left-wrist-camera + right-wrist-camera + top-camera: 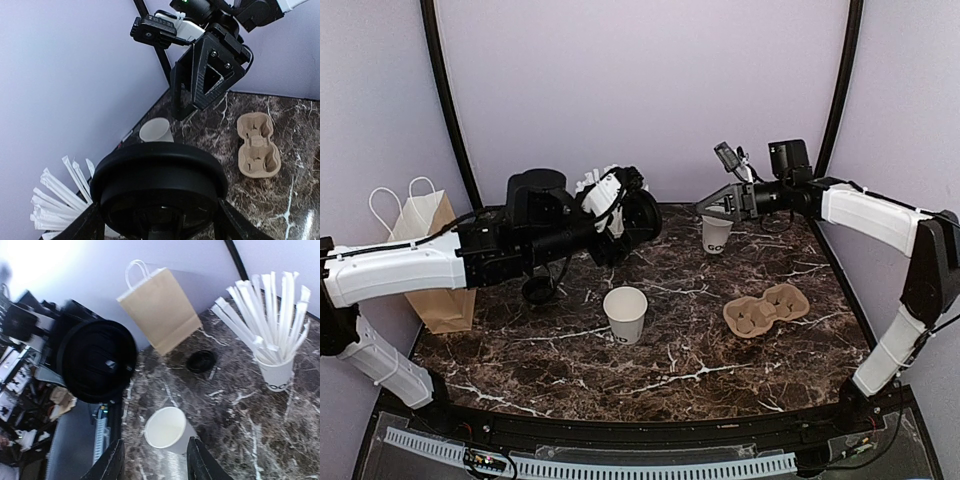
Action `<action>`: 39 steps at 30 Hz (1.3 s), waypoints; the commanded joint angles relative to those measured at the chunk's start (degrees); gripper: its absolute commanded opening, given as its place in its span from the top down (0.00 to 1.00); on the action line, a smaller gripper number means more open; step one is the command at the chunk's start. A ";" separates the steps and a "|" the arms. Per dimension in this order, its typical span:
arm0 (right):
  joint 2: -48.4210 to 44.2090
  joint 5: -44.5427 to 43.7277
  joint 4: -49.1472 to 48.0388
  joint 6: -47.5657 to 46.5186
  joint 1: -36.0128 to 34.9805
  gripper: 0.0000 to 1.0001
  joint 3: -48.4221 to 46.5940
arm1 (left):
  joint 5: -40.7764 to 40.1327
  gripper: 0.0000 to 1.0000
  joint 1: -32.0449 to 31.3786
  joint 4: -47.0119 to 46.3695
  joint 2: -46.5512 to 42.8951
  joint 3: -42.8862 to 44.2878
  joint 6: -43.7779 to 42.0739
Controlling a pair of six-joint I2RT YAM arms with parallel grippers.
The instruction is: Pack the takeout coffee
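One open cup (717, 235) is standing at the back right of the worktop (700, 370), its lettering facing forward. The right pincer (720, 208) is hovering just above it, fingers spread and grasping nothing, its arm stretching leftward from a raised elbow. The lid (645, 218) is hanging in the air left of the cup, clenched on edge in the left pincer (160, 222), whose arm is reaching rightward across the worktop. A second cup (625, 313) is sitting mid-worktop, with a carrier (767, 310) to its right.
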State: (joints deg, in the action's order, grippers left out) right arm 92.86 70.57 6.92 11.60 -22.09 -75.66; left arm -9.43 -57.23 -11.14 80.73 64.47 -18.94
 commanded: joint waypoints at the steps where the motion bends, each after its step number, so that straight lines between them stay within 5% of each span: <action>1: 2.18 -19.86 20.43 -24.92 -2.74 0.56 -1.57 | 0.07 0.39 0.78 29.00 1.61 11.09 6.19; 14: 4.93 -26.17 21.33 -31.47 -6.36 0.57 4.73 | 3.53 0.42 0.89 63.59 15.03 30.62 8.79; 39: 6.21 -25.77 25.05 -36.00 -7.96 0.57 4.56 | 4.43 0.45 0.87 74.89 29.29 42.04 5.45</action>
State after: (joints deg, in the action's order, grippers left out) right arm 97.93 44.10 31.07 -23.40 -29.32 -70.89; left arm -5.78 -56.62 60.07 109.93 104.14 -12.84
